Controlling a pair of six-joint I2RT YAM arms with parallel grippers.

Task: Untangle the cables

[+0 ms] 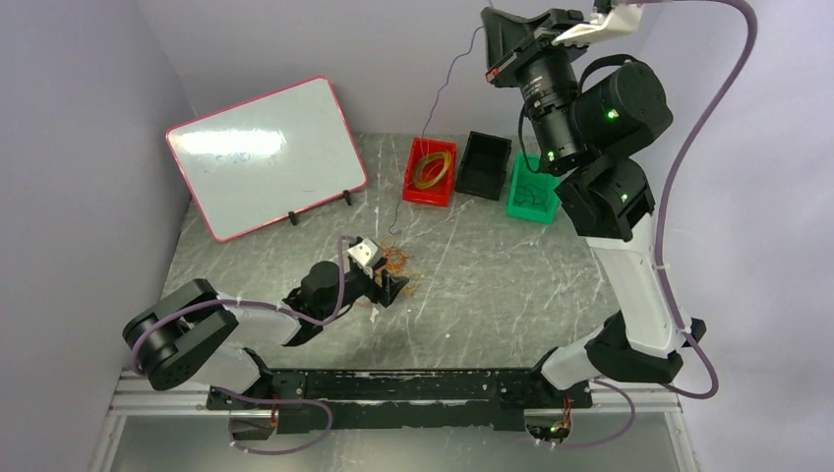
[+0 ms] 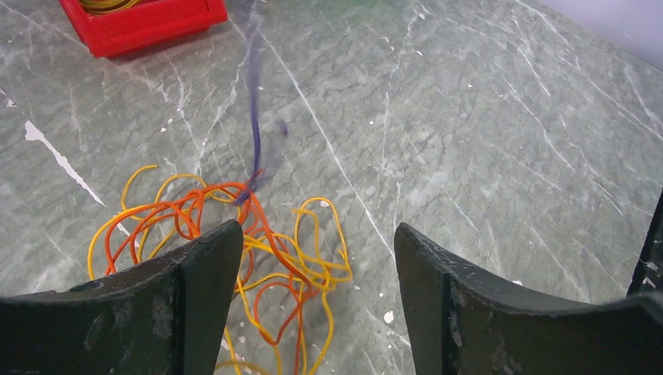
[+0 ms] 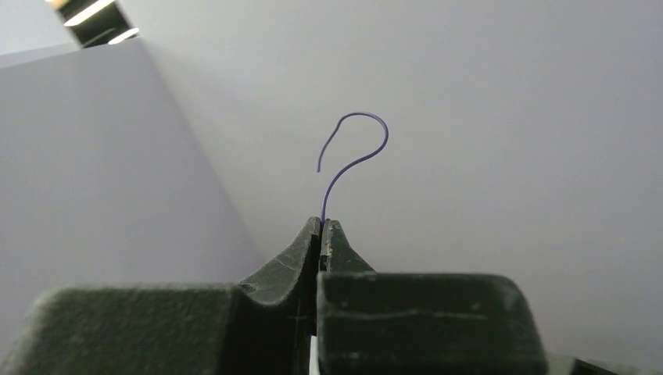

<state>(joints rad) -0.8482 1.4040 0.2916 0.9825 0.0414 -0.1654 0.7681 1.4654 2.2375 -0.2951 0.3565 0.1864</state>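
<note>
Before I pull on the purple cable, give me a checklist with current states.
1. The right gripper is shut on the purple cable: ok.
2. The purple cable is clear of the orange-yellow tangle: ok, its lower end hangs free over the loops.
3. The left gripper is open: ok.
4. The left gripper is holding the tangle down: not ok, jaws open, nothing gripped.

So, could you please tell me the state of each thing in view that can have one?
tangle of yellow and orange cables: knotted, on the table.
left gripper: open, low by the tangle, holding nothing.
right gripper: shut on the purple cable, raised high.
purple cable: hangs from that gripper, its lower end free just above the tangle.
red bin: holds yellow loops.
black bin: looks empty.
green bin: holds dark cables.
whiteboard: propped tilted, blank.
</note>
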